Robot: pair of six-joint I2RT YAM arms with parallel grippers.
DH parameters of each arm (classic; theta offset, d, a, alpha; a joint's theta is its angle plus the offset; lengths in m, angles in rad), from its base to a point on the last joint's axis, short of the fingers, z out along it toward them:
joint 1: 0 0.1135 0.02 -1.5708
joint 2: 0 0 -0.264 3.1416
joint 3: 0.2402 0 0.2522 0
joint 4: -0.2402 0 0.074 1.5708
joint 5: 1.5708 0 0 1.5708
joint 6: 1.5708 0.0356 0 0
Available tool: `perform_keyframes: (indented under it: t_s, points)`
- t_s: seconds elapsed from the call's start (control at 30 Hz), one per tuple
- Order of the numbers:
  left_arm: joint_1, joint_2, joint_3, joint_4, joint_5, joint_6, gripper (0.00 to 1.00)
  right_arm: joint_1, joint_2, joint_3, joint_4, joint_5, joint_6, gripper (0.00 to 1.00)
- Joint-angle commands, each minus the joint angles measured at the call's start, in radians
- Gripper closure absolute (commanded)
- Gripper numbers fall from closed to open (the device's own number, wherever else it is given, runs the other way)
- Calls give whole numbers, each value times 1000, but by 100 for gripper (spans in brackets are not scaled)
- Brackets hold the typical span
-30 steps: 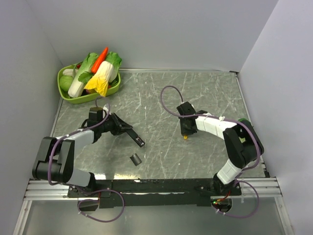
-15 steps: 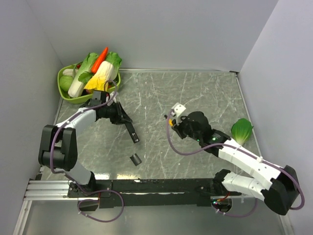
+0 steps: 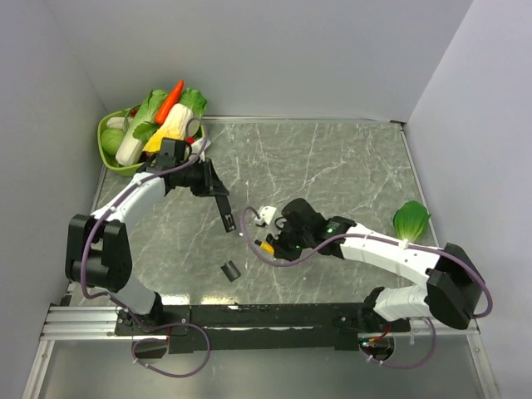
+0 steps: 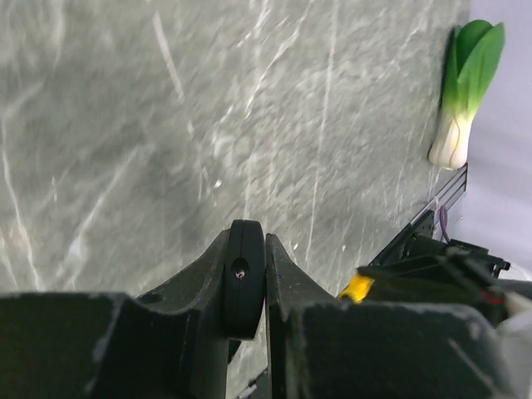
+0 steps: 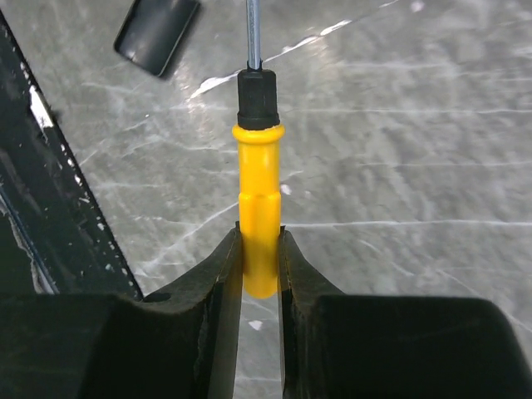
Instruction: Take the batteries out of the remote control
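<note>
The remote control (image 3: 226, 214) is a slim black bar, held by its back end and slanting down toward the table's middle. My left gripper (image 3: 216, 198) is shut on it; in the left wrist view the remote (image 4: 245, 283) sits end-on between the fingers (image 4: 199, 278). My right gripper (image 3: 274, 237) is shut on a yellow-handled screwdriver (image 3: 266, 246), just right of the remote's free end. In the right wrist view the yellow handle (image 5: 259, 208) is clamped between the jaws, with the metal shaft (image 5: 252, 33) pointing away. No batteries show.
A short stubby black piece (image 3: 229, 270) lies on the table near the front, also seen in the right wrist view (image 5: 158, 33). A green basket (image 3: 112, 162) of toy vegetables stands at the back left. A toy bok choy (image 3: 411, 221) lies by the right wall.
My right arm has swung left and nearer with the screwdriver, still moving, close to the remote's free end. My left gripper has shifted the remote back and up. The bok choy is uncovered.
</note>
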Motion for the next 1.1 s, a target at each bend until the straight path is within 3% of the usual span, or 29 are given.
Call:
perform_keyframes:
  t_s: [0.0, 0.1, 0.3, 0.47, 1.07]
  points:
    - [-40, 35, 73, -57, 9, 76, 99, 60, 42, 66, -6, 9, 10, 100]
    - [-45, 69, 77, -82, 9, 66, 99, 108, 43, 43, 44, 65, 1, 100]
    - [-55, 127, 88, -148, -32, 49, 99, 206, 3, 0, 83, 354, -49, 100]
    - [-65, 162, 87, -157, -43, 35, 99, 237, 51, 67, -61, 476, -114, 100]
    - [-83, 217, 48, -100, -55, -40, 99, 283, 356, 322, -262, 566, -157, 100]
